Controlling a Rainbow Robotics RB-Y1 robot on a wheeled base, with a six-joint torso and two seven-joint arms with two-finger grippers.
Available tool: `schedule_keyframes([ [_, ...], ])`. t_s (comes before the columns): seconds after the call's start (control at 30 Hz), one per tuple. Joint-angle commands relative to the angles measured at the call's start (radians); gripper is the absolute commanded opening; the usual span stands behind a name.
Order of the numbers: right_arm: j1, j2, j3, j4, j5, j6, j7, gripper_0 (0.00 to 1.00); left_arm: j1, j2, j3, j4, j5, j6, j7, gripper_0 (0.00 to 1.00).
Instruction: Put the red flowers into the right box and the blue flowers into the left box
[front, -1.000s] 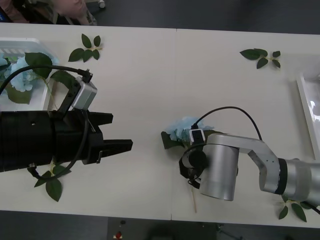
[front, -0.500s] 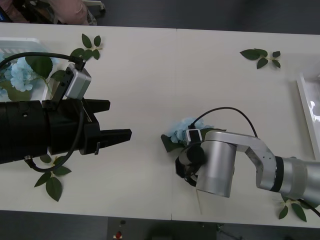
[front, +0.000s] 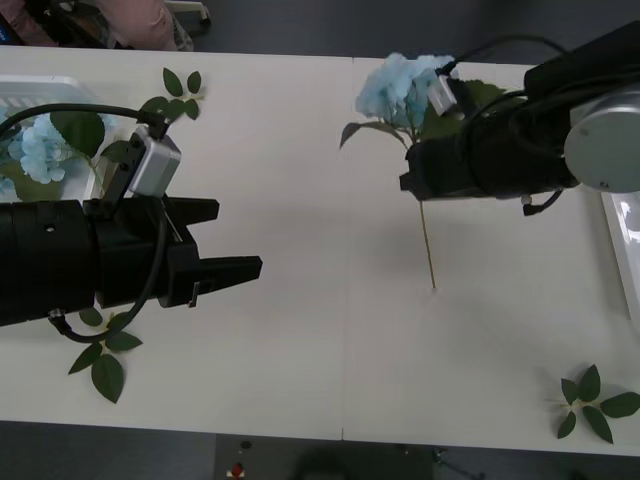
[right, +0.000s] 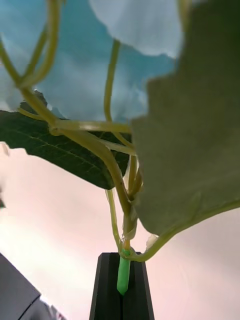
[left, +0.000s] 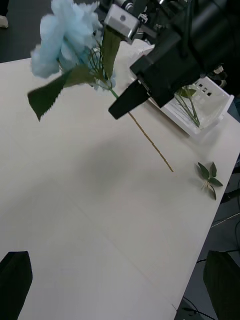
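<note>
The right gripper (front: 412, 182), clamped on a blue flower (front: 400, 85) stem, holds it above the bench (front: 300, 330), while the left gripper (front: 235, 245) hovers left, fingers apart.

Bare table (front: 300, 340) between both arms; the left gripper (front: 225, 240) blocks the way toward the left box (front: 40, 95)

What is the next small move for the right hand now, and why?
Probably carry the blue flower leftward toward the left hand, or the left box. The right hand is shut on its stem above the table, far from that box; the left hand waits open nearer it.
</note>
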Motion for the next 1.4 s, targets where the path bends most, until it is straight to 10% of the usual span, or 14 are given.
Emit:
schedule_keyframes([
  [0.03,-0.021,0.117,-0.076,0.032,-0.061,-0.021,0.208,0.00,-0.014,-0.011,0.008,0.010,0.021,-0.019,-0.033,1.00],
  [0.37,-0.005,0.392,-0.304,0.040,-0.064,0.016,0.383,0.00,-0.065,-0.157,0.002,0.197,0.297,0.068,-0.036,1.00],
  [0.87,-0.005,0.495,-0.326,0.037,-0.089,-0.007,0.383,0.00,-0.345,-0.470,-0.113,0.496,0.254,0.153,-0.052,1.00],
  [0.97,-0.005,0.498,-0.314,0.037,-0.089,-0.020,0.382,0.00,-0.378,-0.501,-0.134,0.535,0.239,0.153,-0.050,0.00],
  [1.4,-0.005,0.496,-0.300,0.041,-0.084,-0.046,0.368,0.00,-0.399,-0.498,-0.142,0.545,0.270,0.153,-0.053,0.00],
])
